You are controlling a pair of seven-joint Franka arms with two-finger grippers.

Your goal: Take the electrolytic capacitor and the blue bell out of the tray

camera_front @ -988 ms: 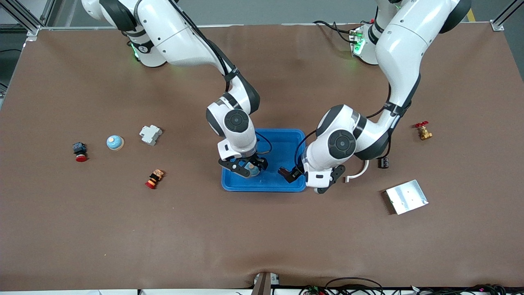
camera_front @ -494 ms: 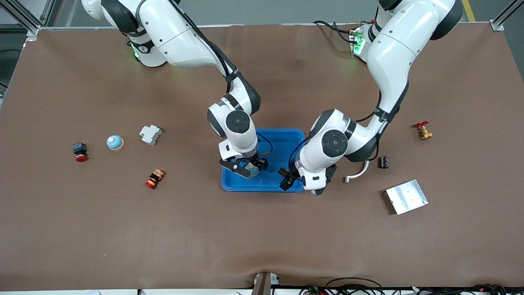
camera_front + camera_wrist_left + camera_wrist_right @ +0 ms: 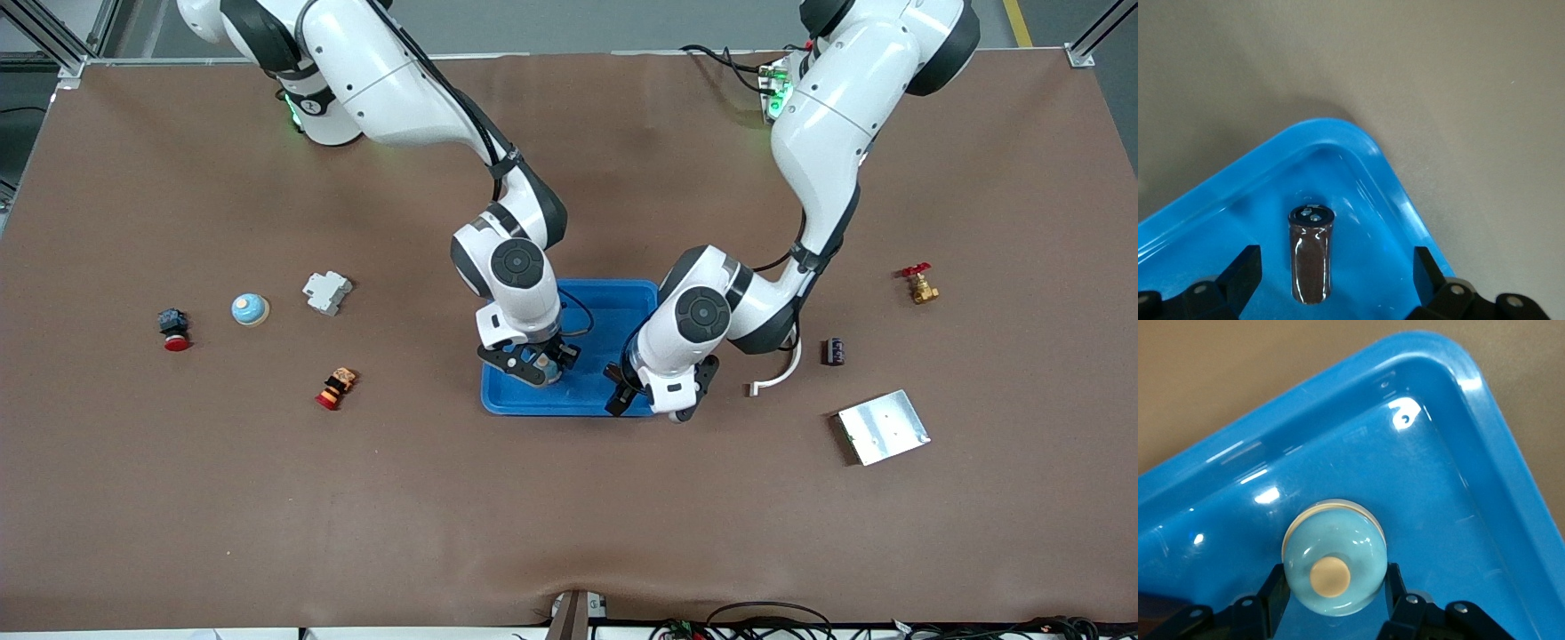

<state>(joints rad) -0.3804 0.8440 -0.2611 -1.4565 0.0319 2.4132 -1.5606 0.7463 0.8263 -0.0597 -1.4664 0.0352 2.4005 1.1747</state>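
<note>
The right end effector (image 3: 532,363) hangs low in the blue tray (image 3: 613,302), at its corner nearest the camera toward the right arm's end, fingers clenched on the pale blue bell (image 3: 1335,565). Toward the tray's other camera-side corner, the left end effector (image 3: 642,394) is released, fingers spread around the brown capacitor (image 3: 1310,253), which lies on its side in the tray.
</note>
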